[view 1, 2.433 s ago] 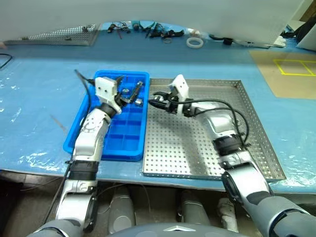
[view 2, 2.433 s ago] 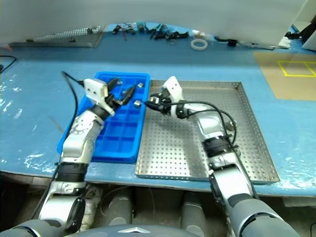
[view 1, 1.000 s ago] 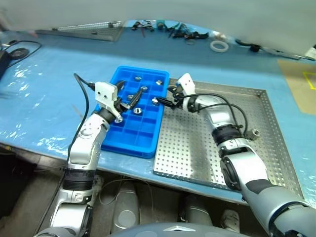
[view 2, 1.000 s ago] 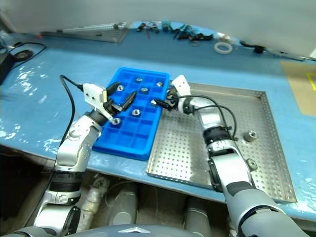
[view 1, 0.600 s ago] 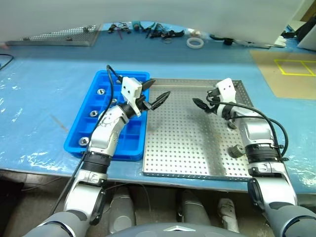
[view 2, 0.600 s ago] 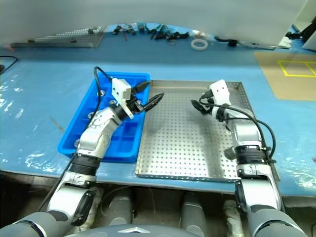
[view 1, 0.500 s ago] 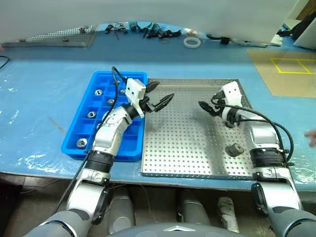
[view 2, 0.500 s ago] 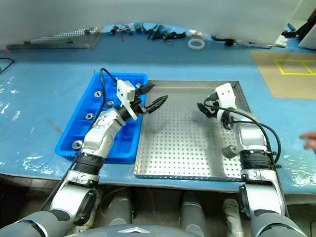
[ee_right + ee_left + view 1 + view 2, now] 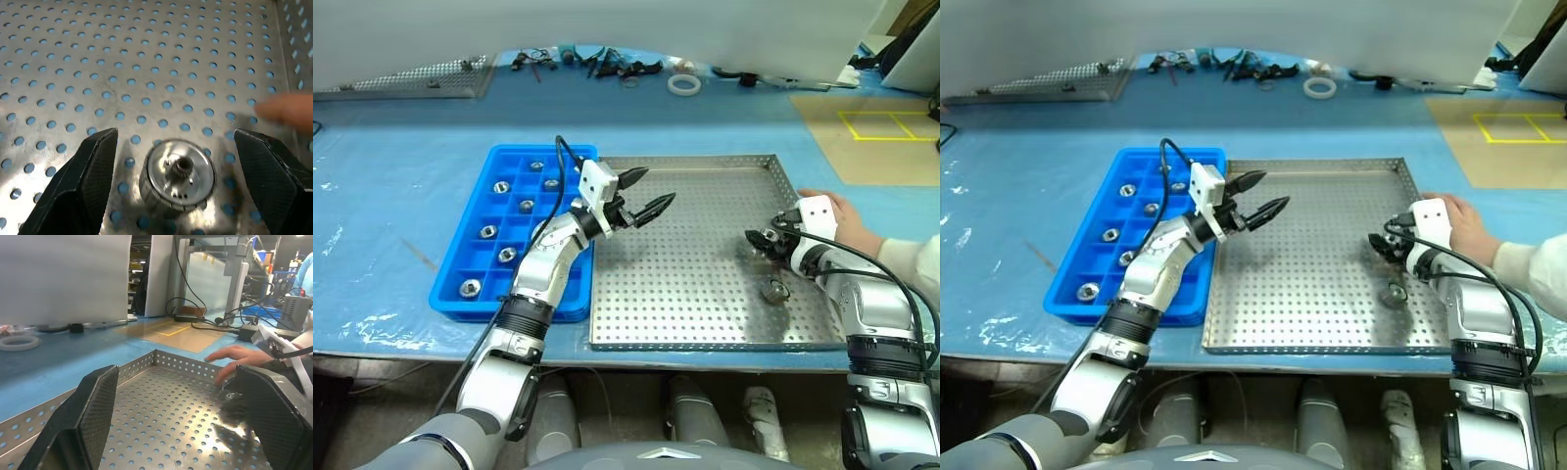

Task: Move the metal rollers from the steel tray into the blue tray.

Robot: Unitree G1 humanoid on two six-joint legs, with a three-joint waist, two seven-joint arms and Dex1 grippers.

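Both arms have swung rightward. Seven silvery metal rollers [image 9: 470,288] sit in the bright blue compartmented plastic tray [image 9: 458,253]. Left gripper [image 9: 647,194] hangs wide, empty, over the perforated steel tray [image 9: 685,284]. Right gripper [image 9: 763,242], jaws wide, hovers above another roller [image 9: 177,174]. A person's hand [image 9: 844,219] rests at the rim.
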